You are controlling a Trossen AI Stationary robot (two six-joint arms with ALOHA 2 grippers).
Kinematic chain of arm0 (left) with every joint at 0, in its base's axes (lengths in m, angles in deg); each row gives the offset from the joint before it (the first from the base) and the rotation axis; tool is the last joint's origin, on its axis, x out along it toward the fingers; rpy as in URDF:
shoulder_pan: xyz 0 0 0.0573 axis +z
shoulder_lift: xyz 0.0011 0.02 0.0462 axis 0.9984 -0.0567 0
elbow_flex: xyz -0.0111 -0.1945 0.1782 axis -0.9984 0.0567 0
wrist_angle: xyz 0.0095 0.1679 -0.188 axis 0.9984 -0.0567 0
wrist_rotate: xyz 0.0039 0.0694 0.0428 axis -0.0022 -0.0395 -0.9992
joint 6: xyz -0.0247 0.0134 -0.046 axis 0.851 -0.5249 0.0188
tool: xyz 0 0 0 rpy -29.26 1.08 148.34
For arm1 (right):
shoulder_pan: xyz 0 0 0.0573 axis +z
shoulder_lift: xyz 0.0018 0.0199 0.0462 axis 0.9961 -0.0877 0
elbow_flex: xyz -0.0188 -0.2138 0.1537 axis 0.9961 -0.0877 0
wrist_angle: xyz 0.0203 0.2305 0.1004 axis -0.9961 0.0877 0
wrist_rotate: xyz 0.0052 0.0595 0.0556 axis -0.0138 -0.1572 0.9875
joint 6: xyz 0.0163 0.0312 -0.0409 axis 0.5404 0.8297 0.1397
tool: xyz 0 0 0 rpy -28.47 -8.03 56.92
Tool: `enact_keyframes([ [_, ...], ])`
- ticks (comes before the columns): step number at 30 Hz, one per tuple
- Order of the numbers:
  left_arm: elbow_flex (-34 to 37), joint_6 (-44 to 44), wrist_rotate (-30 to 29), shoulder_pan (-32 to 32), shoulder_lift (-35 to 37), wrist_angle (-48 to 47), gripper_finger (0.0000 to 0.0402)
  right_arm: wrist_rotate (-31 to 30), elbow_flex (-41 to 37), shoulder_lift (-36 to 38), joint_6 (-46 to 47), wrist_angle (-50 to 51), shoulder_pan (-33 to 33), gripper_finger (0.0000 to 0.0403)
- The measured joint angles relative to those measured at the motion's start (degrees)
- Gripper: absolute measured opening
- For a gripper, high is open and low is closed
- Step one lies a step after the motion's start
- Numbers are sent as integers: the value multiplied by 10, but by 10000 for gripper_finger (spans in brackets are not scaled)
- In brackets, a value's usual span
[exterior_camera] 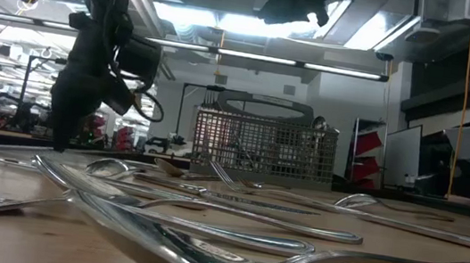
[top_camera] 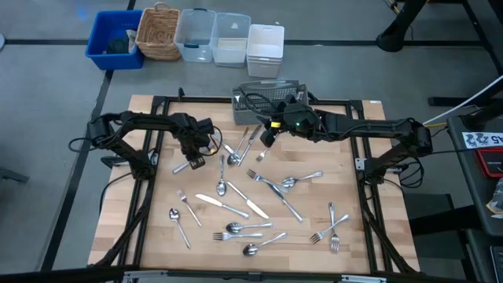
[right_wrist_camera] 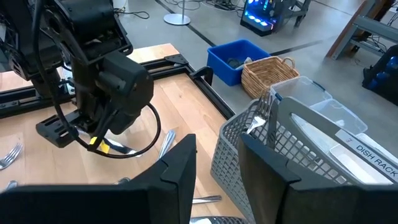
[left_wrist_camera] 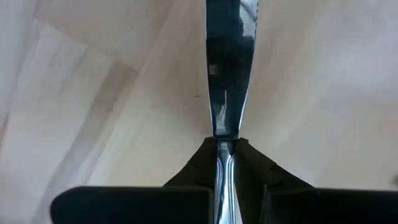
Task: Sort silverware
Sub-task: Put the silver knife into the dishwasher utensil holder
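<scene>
The silverware (top_camera: 251, 196), many forks, spoons and knives, lies scattered flat on the wooden table; in the low view it fills the foreground (exterior_camera: 206, 222). One table knife (top_camera: 183, 167) is at the table's left, and my left gripper (top_camera: 198, 157) is shut on it; its blade (left_wrist_camera: 227, 68) runs away from the fingers. My right gripper (top_camera: 267, 135) hangs open, high above the table, beside the near edge of the grey wire basket (top_camera: 267, 98). Nothing shows between its fingers (right_wrist_camera: 217, 180). My left gripper pinches the knife at the narrow neck (left_wrist_camera: 222, 140) where the blade meets the handle, between its two fingers (left_wrist_camera: 199, 163). The fingers come from above, pointing down, and lie across the knife. The knife stays about level; whether it is clear of the table I cannot tell.
The wire basket (exterior_camera: 264, 149) stands at the table's far middle edge with a few pieces upright in it. Beyond the table stand a blue bin (top_camera: 114, 39), a wicker basket (top_camera: 159, 31), two clear tubs (top_camera: 212, 35) and a white container (top_camera: 265, 49). Black frame rails (top_camera: 145, 189) run along the table's sides.
</scene>
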State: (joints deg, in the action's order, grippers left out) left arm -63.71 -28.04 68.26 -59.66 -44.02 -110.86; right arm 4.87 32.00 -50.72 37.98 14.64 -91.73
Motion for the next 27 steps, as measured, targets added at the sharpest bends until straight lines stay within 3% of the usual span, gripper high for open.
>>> enact_keyframes([
  [11,-65,12,109,0,10,-2,20,-9,0,25,-1,5,0,120],
  [17,-126,26,138,0,15,21,25,-51,0,73,-1,24,0,120],
  [22,-167,59,139,0,15,126,25,-86,0,105,-1,50,0,120],
  [27,-178,115,137,1,15,322,27,-115,1,123,0,86,0,120],
])
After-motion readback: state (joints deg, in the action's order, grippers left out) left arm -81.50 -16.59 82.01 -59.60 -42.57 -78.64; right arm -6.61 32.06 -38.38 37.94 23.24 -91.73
